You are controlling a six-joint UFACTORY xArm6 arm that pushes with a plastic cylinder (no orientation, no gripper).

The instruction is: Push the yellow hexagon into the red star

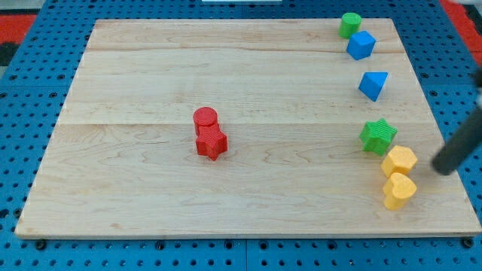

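Yellow hexagon [399,160] sits low on the worktop [135,181], near the view's right edge, flat on one face; from here I can make out no clear long axis or heading for it. It touches the yellow heart [398,190] just below it, and the green star [377,136] touches it from the upper left. My tip [444,167] rests on the board just right of the hexagon, a small gap between them, the rod slanting away up to the view's right. I carry no jaws, only this rod, so nothing is spread or pinched. The red star [212,142] lies well apart, left of the middle of the board, with the red cylinder [205,118] touching it from above. Up the right side stand a blue wedge [373,84], a blue cube [361,45] and a green cylinder [349,24], the last two touching. No writing or label shows on anything, and no container is on the board
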